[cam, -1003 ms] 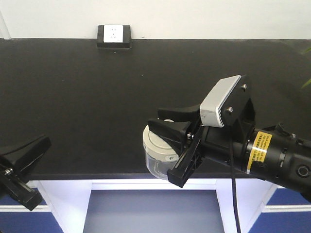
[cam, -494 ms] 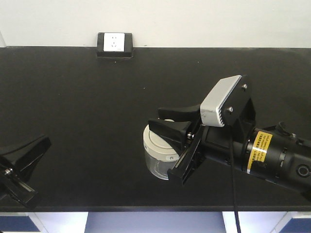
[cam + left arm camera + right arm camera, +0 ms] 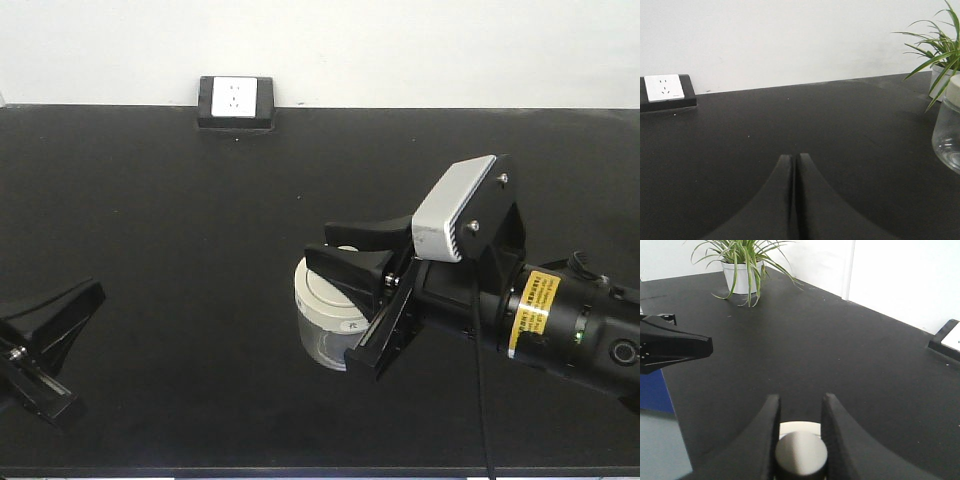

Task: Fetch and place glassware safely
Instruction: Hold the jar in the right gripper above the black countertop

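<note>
Front view shows the right hand [image 3: 348, 298] clamped on the jar [image 3: 322, 340] over the counter [image 3: 180, 200], so fetching looks done and release remains; the left hand [image 3: 795, 165] is closed, empty.

Front edge of the flat black counter [image 3: 150, 250] is sinking to the picture's bottom; blue cabinet fronts beneath are dropping out of sight. White wall socket in black frame [image 3: 237, 100] is drifting lower. Left gripper [image 3: 90, 295] and squat clear glass jar with cream-white lid [image 3: 318, 292] are now sitting fully over counter.
</note>
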Controlling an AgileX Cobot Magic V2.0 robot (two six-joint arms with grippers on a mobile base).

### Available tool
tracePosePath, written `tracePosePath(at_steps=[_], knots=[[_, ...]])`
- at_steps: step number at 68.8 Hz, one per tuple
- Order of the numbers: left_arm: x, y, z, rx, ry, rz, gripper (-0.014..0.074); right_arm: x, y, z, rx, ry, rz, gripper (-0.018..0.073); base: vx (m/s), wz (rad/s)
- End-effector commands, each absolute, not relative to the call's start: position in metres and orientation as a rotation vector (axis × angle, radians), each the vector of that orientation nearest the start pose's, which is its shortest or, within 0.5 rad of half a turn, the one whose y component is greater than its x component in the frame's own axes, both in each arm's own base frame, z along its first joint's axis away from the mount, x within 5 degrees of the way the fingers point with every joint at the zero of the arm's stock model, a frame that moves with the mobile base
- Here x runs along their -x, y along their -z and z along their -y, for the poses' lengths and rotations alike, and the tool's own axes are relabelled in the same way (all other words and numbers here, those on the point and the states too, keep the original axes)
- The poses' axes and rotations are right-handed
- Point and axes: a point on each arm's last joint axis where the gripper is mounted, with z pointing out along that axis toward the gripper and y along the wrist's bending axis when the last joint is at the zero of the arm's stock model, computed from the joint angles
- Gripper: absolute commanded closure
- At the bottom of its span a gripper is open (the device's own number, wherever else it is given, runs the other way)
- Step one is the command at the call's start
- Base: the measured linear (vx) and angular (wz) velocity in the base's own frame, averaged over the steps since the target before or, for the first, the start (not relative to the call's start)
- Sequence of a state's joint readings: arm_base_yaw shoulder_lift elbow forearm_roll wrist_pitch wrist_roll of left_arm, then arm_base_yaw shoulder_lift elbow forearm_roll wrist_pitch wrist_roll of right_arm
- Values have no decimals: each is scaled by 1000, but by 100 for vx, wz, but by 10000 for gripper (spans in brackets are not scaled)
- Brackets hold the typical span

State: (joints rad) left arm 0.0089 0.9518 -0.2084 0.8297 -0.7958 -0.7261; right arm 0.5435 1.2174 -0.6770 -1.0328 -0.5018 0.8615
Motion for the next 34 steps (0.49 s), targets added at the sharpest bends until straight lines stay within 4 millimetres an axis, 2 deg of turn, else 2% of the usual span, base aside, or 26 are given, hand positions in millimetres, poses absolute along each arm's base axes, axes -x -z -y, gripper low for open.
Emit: tracePosePath(at_steps=[1, 34], knots=[[-158, -249, 48, -343, 543, -1511, 594, -194, -319, -165, 839, -745, -1454, 563, 6, 0], [-158, -249, 48, -343, 543, -1511, 594, -194, -319, -165, 839, -745, -1454, 563, 4, 0]])
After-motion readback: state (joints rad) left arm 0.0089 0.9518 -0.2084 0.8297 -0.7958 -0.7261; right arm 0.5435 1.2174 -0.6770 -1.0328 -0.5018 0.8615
